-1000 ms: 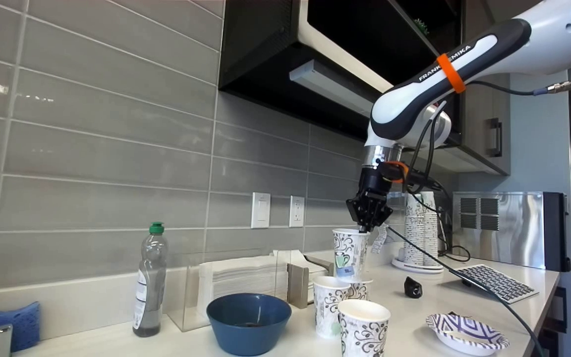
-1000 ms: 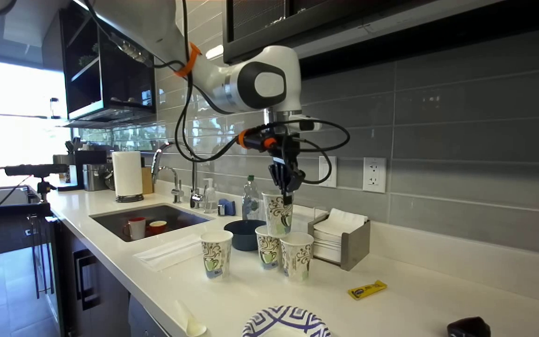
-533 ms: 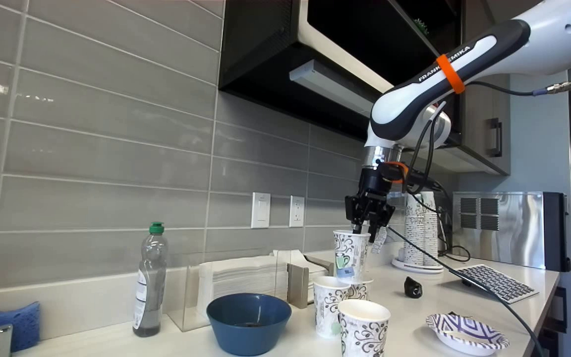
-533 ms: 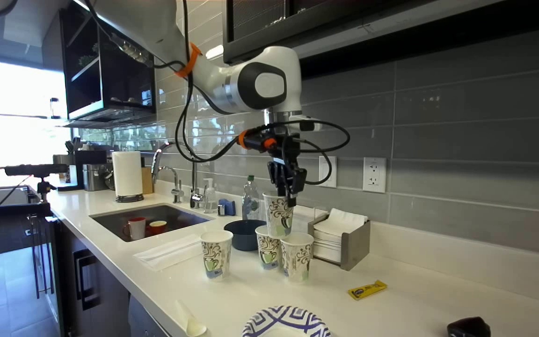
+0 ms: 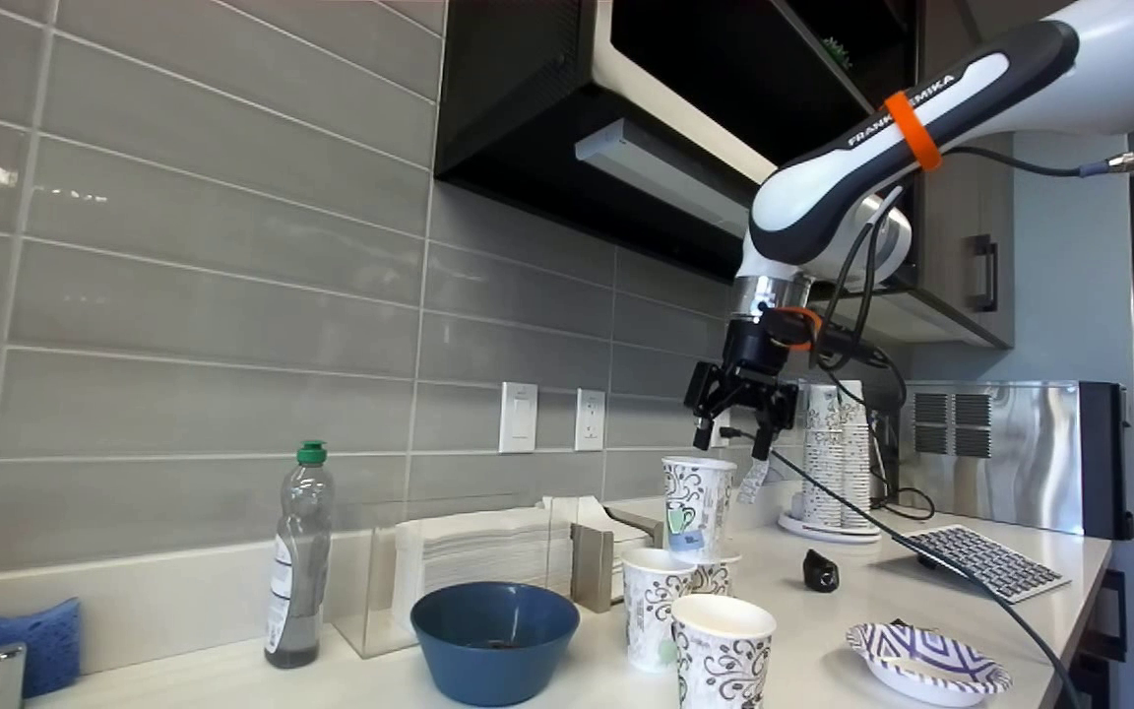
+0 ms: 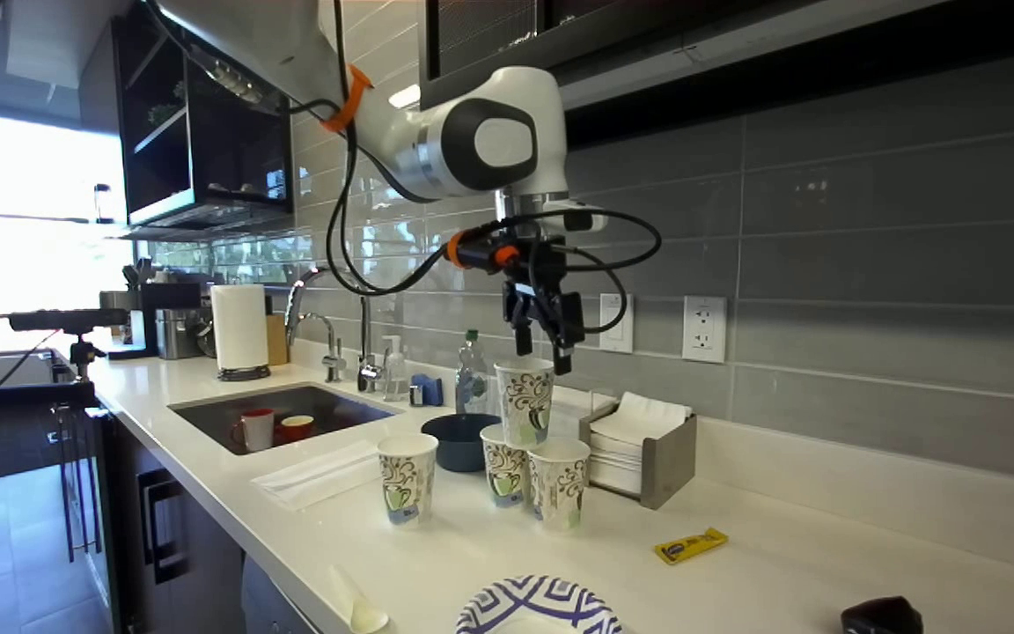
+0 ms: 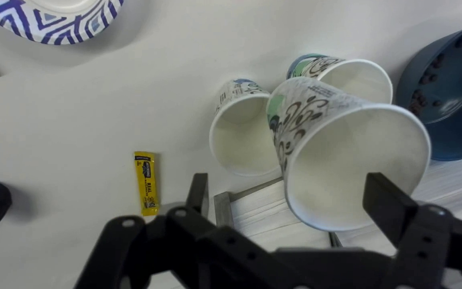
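Wrist view: nothing is held by the pincer (image 7: 291,196); its fingers are spread well apart, one seen across the mouth of a paper cup (image 7: 347,160), one clear of it to the side. In both exterior views the fingertips are found just above and beside the rim, with no contact made out. The paper cup is raised off the bench (image 6: 780,563), upright or nearly so, its base apparently rested on the rims of a close pair: a bowl-side cup (image 6: 504,471), near the blue bowl (image 6: 459,456), and a holder-side cup (image 6: 562,489), near the napkin holder (image 6: 674,462). Such spacing is judged to matter, since a base set over the gap can be borne by both rims; by the fingers' wide spread, room seems to be given around the upper rim. Only by the wrist view are small dark pieces (image 7: 425,78) plainly shown inside the blue bowl, and the paper cup's pale inside is looked into there as well. A fourth cup (image 6: 407,482), stood apart on the bench, is missed by the wrist view but shown in both exterior views. Mugs (image 6: 257,430) in a sink (image 6: 335,407) are shown in an exterior view; so, in an exterior view, are a keyboard (image 5: 985,563) and tall cup stacks (image 5: 838,458), all outside the wrist view's frame.
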